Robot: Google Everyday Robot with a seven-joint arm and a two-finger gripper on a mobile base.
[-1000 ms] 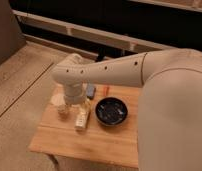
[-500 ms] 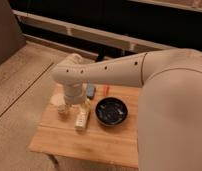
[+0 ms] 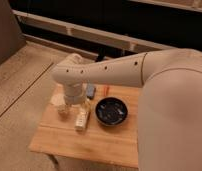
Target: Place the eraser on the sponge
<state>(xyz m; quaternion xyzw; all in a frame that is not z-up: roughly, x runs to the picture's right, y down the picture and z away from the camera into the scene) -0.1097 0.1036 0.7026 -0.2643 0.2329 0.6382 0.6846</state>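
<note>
The sponge, a small blue-grey block, lies at the back of the wooden table, just right of my wrist. The eraser is not plainly in view. My arm reaches in from the right and bends down over the table's left part. The gripper hangs low at the left end, beside a pale object, to the left of the sponge and mostly hidden by the wrist.
A black bowl stands mid-table. A white bottle lies on its side left of the bowl. A tiny red item sits behind the bowl. Carpet floor surrounds the small table; a dark wall runs behind it.
</note>
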